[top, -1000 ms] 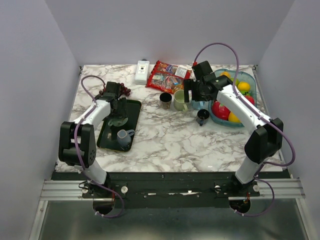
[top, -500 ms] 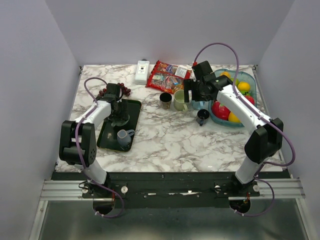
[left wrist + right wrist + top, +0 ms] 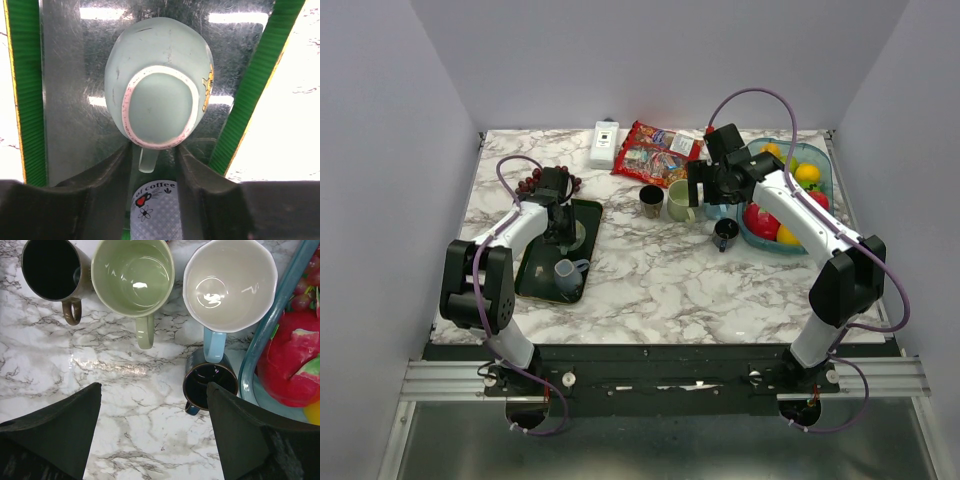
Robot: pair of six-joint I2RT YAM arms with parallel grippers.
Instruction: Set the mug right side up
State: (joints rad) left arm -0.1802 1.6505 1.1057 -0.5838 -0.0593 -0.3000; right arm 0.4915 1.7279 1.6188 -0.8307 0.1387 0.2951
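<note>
A pale green mug (image 3: 157, 75) stands upside down on the dark green tray (image 3: 532, 275), its pink-ringed base facing up. Its handle (image 3: 147, 160) points back between my left gripper's fingers (image 3: 112, 175). My left gripper (image 3: 152, 165) is half closed around the handle, with a gap on each side. From above, the left gripper (image 3: 563, 222) hides most of that mug. My right gripper (image 3: 155, 430) hangs wide open and empty over the marble, just short of a row of upright mugs.
A patterned mug (image 3: 152, 212) lies on the tray right under my left wrist, also visible from above as the pale blue mug (image 3: 567, 272). Brown (image 3: 50, 270), green (image 3: 132, 275), white-blue (image 3: 230, 282) and small dark (image 3: 210, 385) mugs stand upright beside a fruit bowl (image 3: 260, 360). Snack bags (image 3: 650, 152) lie behind.
My left gripper has moved slightly to the right and its jaws have narrowed around the mug's handle. The right arm has stayed put.
</note>
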